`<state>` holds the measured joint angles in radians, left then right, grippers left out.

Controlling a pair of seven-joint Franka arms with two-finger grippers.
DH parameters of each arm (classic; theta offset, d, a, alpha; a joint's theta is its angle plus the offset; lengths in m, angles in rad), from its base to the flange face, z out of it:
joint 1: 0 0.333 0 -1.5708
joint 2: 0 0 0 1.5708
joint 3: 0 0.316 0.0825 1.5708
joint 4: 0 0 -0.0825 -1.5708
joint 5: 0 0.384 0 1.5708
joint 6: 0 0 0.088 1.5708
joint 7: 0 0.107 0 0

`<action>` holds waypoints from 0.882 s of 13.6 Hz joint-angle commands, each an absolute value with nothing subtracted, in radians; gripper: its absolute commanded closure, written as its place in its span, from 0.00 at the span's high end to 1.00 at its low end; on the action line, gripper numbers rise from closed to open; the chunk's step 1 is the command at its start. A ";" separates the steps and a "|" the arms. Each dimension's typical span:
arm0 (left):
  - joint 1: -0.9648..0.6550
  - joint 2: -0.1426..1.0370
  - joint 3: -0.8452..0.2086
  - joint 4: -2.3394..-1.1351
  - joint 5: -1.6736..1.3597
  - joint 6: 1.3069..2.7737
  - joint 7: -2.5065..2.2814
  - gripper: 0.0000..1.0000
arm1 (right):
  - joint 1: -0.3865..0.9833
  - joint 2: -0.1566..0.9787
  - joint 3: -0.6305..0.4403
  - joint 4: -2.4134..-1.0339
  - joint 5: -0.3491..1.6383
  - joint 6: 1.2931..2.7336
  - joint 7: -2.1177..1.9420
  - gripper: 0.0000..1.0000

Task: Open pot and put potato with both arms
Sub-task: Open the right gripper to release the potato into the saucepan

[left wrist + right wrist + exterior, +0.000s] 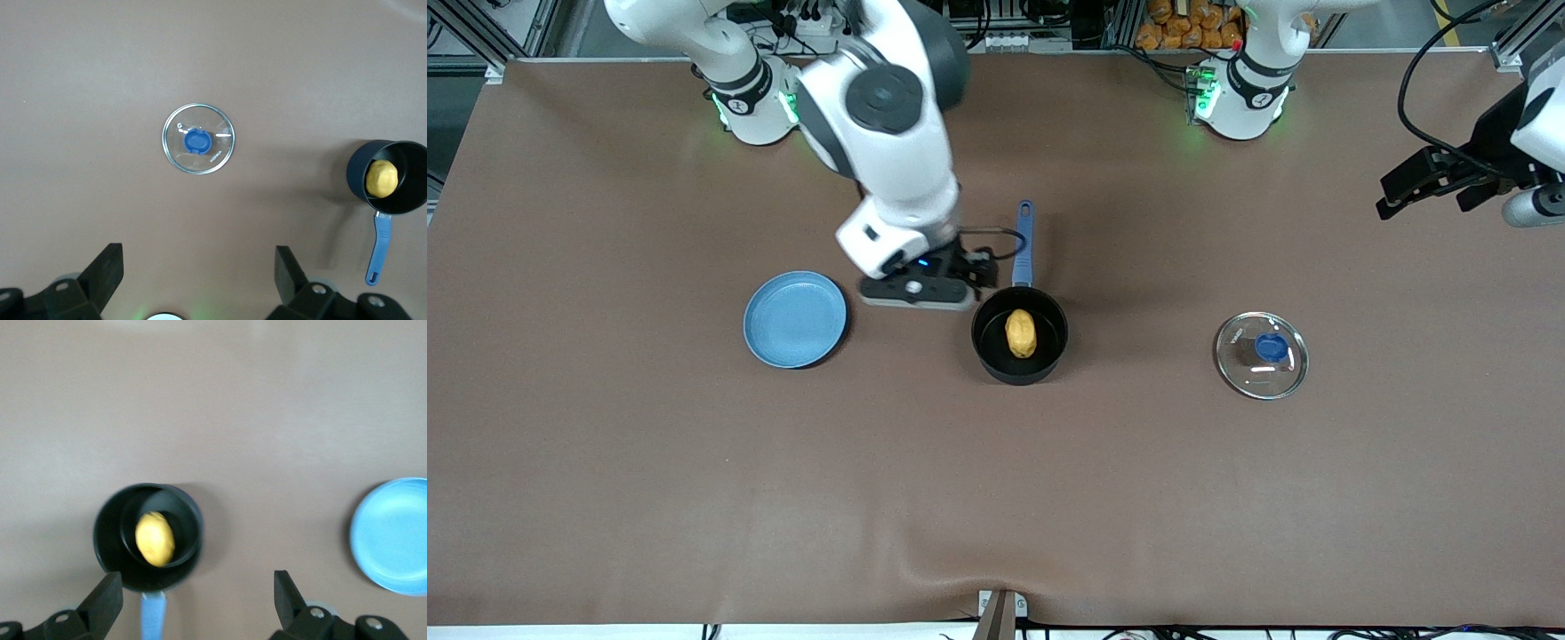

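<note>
1. The pot (1019, 336) stands uncovered near the middle of the table, its blue handle pointing toward the robots' bases.
2. The potato (1021, 333) lies inside the pot, on its black bottom.
3. A glass lid (1261, 354) with a blue knob lies flat on the table, well apart from the pot, toward the left arm's end.
4. A blue plate (795, 319) sits on the table beside the pot, toward the right arm's end, with nothing on it.
5. The right gripper (195, 600) hangs in the air over bare table, between the plate and the pot; its 2 fingers stand wide apart and hold nothing.
6. The left gripper (199, 273) is raised high over the left arm's end of the table, looking down on the lid; its 2 fingers are spread wide and hold nothing.
7. In the left wrist view both the lid and the pot with the potato show on the brown table (605, 462).
</note>
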<state>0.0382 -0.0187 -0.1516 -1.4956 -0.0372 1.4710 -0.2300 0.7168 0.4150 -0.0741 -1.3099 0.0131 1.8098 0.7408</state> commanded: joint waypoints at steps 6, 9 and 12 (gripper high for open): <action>0.081 -0.035 -0.193 -1.508 -0.051 1.457 -0.213 1.00 | 0.379 0.063 -0.005 -1.456 0.018 1.505 0.301 1.00; 0.074 -0.054 -0.192 -1.537 -0.051 1.457 -0.213 1.00 | 0.251 -0.046 -0.008 -1.528 0.012 1.480 0.152 1.00; 0.008 -0.069 -0.134 -1.551 -0.051 1.456 -0.213 1.00 | 0.164 -0.095 -0.043 -1.546 0.005 1.442 0.055 1.00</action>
